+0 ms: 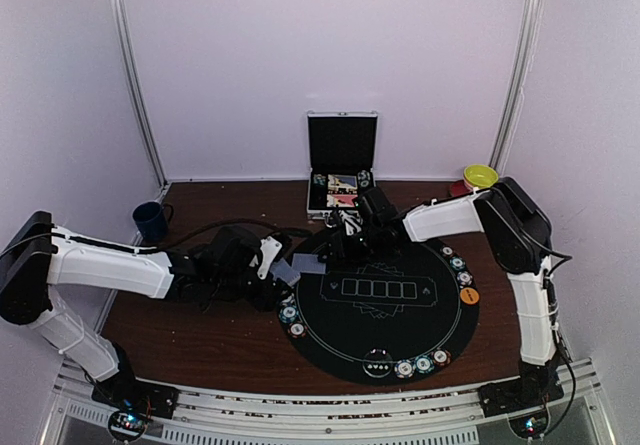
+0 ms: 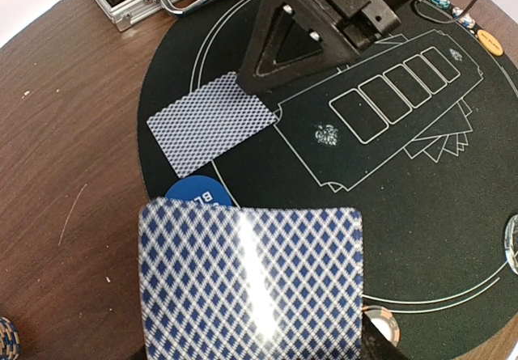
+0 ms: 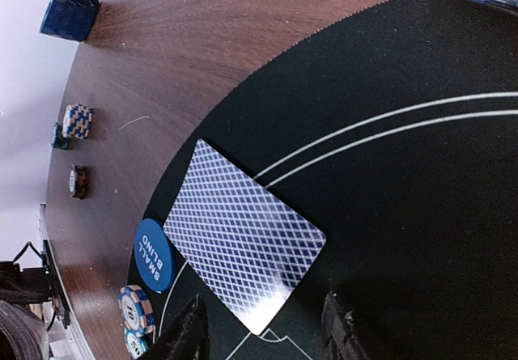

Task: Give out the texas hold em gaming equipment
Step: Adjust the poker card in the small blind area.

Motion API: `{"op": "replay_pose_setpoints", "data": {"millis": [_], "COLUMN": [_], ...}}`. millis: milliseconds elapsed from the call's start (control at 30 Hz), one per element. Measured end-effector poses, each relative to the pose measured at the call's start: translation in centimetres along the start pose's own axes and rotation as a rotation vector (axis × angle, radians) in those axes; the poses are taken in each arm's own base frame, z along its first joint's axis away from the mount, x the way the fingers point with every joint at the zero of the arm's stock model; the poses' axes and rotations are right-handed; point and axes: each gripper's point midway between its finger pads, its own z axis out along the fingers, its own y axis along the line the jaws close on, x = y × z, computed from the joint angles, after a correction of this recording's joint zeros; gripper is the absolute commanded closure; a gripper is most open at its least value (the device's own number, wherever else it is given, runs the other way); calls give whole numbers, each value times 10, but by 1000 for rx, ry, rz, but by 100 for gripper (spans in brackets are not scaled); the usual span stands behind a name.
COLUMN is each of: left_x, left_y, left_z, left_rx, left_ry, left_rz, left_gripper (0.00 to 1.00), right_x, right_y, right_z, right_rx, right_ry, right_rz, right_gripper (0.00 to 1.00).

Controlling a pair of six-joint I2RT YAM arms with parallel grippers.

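Dealing position: one face-down card (image 3: 243, 235) at left edge of mat (image 3: 421, 214) beside blue button (image 3: 154, 255), right gripper (image 3: 263, 315) jaws spread clear above it; left gripper (image 1: 280, 270) clamps deck (image 2: 251, 287) as supply

free: mat (image 1: 345, 337) centre | blocked: chip stacks (image 1: 424, 364) on mat rim, case (image 1: 342, 145) at far edge

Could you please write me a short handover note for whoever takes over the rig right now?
Left gripper: shut on the deck of cards, near the mat's left edge.
Right gripper: open, over a face-down card lying flat on the mat beside the blue small blind button.
Done: chip stacks round the mat's rim, orange button on its right side, one card dealt.
Left: probably cards for the other places; the open case at the back holds more items.
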Motion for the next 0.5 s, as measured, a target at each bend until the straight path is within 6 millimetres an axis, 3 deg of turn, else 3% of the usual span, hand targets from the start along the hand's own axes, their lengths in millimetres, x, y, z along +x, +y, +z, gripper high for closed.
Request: {"op": "replay_pose_setpoints", "data": {"millis": [333, 500], "left_x": [-2, -6], "left_y": [0, 0], "left_z": [-2, -6], "left_rx": [0, 0], "left_ry": [-8, -24], "left_rz": [-1, -3], "left_gripper": [47, 47], "right_x": [9, 9], "right_y": [5, 14], "right_z": [0, 10], "right_rx": [33, 23], "right_ry": [22, 32], "right_rz": [-57, -73], "right_gripper": [49, 49]}}
